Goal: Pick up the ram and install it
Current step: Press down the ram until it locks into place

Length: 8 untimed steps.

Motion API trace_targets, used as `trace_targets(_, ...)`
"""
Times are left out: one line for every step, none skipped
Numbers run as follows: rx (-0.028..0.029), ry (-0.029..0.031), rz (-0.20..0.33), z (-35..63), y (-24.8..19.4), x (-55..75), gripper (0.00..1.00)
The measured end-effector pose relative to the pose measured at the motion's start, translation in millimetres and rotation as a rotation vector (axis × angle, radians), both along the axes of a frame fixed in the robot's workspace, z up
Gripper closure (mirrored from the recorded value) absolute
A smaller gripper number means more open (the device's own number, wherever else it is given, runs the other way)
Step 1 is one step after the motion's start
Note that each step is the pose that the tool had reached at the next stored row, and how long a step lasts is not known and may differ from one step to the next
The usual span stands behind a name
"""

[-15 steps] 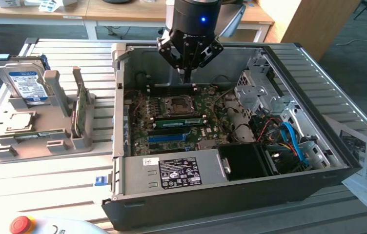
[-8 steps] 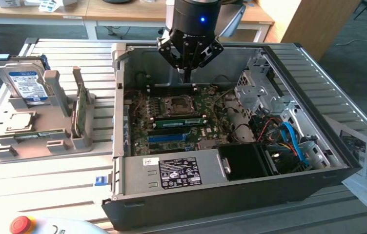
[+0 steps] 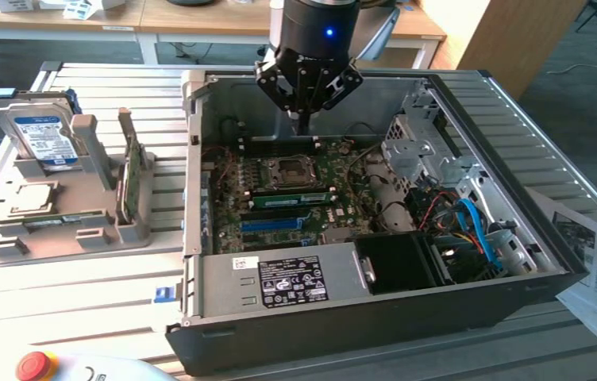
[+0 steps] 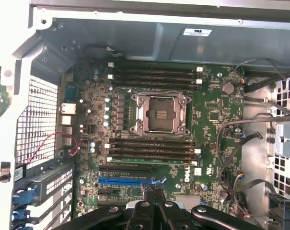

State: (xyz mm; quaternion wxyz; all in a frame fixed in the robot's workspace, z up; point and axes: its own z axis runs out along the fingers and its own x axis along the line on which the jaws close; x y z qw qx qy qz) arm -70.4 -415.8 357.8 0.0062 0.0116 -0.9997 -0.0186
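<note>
A long thin green ram (image 3: pixel 293 198) stands seated in a memory slot just beside the empty CPU socket (image 3: pixel 283 170) on the motherboard inside the open computer case (image 3: pixel 383 317). In the wrist view the ram (image 4: pixel 154 162) shows as a green strip in the bank of dark slots near the socket (image 4: pixel 159 114). My gripper (image 3: pixel 304 123) hangs above the middle of the motherboard, well clear of the ram. Its black fingers (image 4: pixel 149 191) are pressed together, shut, with nothing between them.
A grey holder (image 3: pixel 108 230) on the exterior view's left carries a hard drive (image 3: pixel 44 135), an upright broad green card (image 3: pixel 127 178) and a chip (image 3: pixel 28 198). Blue slot strips (image 3: pixel 277 224), a grey power supply (image 3: pixel 288 282), cables (image 3: pixel 473 222) and the drive cage (image 3: pixel 425 151) crowd the case.
</note>
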Motion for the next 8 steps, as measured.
trace_targets(0.0014,0.0032,0.000,0.0,-0.2,0.0,0.89)
trace_targets(0.0024,0.0051,-0.001,0.0,-0.2,0.0,0.89)
trace_targets(0.0024,0.0055,-0.001,0.0,-0.2,-0.1,0.89)
trace_targets(0.0024,0.0057,-0.001,0.0,-0.2,-0.1,0.89)
trace_targets(0.0025,0.0057,-0.001,0.0,-0.2,0.0,0.89)
trace_targets(0.0025,0.0057,-0.001,0.0,-0.3,0.0,0.89)
trace_targets(0.0025,0.0057,-0.001,0.0,-0.2,0.0,0.89)
trace_targets(0.0025,0.0057,-0.001,0.0,-0.3,0.0,0.89)
